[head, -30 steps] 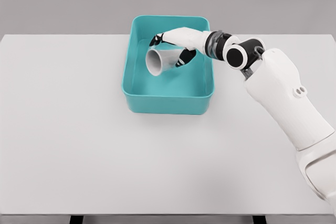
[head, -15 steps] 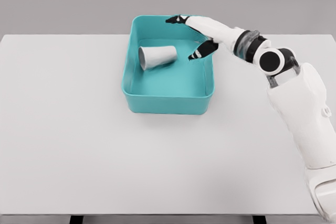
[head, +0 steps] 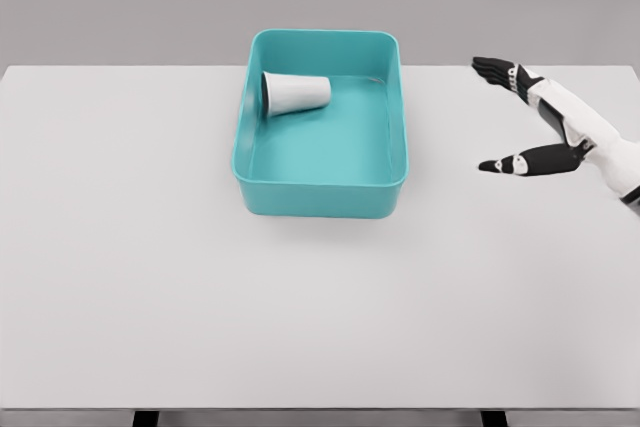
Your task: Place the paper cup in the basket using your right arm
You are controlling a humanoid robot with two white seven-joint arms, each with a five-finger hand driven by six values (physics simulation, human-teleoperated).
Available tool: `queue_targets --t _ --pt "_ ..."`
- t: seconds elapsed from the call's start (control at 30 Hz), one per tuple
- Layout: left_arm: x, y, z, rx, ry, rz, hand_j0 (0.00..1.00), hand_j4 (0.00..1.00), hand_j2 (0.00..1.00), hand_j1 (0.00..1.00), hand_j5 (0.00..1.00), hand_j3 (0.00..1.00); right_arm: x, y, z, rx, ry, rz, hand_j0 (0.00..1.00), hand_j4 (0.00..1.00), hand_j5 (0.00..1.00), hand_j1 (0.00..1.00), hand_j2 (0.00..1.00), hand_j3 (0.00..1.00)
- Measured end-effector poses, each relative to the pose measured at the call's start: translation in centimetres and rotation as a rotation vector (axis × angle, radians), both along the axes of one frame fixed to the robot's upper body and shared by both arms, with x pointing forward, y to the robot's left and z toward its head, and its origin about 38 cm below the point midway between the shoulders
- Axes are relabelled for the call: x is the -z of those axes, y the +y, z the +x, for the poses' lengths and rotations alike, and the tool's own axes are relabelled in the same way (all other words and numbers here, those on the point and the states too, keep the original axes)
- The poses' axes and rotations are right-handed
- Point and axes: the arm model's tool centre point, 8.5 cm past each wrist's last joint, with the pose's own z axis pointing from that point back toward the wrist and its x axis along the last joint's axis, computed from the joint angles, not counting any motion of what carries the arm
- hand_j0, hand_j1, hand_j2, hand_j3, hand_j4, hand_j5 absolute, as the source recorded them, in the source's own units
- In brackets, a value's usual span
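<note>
Head view: the paper cup (head: 295,93) lies on its side inside the teal basket (head: 320,199), in the far left corner of the tray. Its open mouth faces left, close against the left wall, and its narrower base points right toward the middle of the basket. Whether the rim actually touches the wall cannot be made out; the dark ellipse of the mouth is only partly seen. The rest of the basket floor is bare teal, with a faint thin mark near the far right corner that is too small to identify.

The basket sits on the white table (head: 150,277), at the far side, roughly centred left to right. The table's near edge runs along the bottom of the picture, where two dark stubs beneath it are cut off.

The right hand (head: 540,125) hangs over the table at the right, well apart from the basket. Its fingers are spread wide and straight, holding nothing: the black-tipped fingers (head: 492,67) point left on the far side, the thumb points left nearer to us. The wrist and forearm run off the right edge, so most of the arm is cut off.
</note>
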Motion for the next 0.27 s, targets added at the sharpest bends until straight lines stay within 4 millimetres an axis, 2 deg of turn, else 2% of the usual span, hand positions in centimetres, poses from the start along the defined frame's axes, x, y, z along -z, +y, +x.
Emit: queue_targets --t 0.27 --pt "0.0 0.0 0.0 0.0 0.0 0.0 1.0 1.0 1.0 1.0 1.0 1.0 -0.1 -1.4 -0.4 0.017 0.017 -0.036 1.0 1.0 1.0 1.0 1.0 1.0"
